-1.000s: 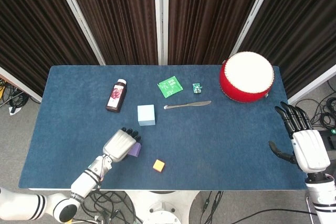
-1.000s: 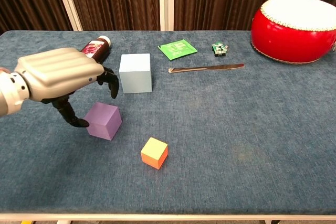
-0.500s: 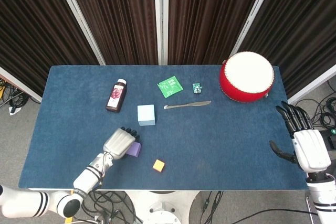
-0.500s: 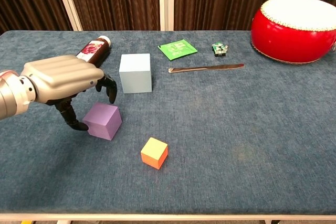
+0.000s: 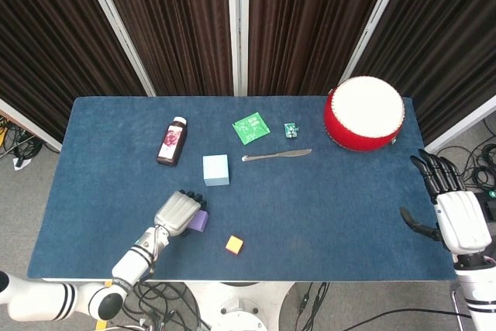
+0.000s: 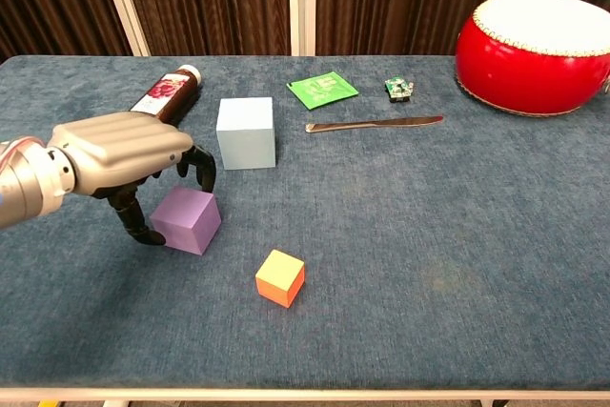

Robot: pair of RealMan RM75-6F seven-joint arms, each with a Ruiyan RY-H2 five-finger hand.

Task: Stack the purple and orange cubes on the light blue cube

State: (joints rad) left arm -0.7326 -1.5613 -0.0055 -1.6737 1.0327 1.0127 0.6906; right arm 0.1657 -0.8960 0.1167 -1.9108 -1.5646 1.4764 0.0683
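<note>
Straddling the purple cube (image 6: 187, 219), the left hand (image 6: 124, 152) is unclenched, grasping nothing; right hand (image 5: 457, 215) splayed, empty.

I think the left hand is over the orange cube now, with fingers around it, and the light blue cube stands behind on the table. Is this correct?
One detail is wrong: the left hand is over the purple cube, not the orange cube, which lies untouched nearer the table's front edge. The chest view shows this. The light blue cube does stand behind.
</note>
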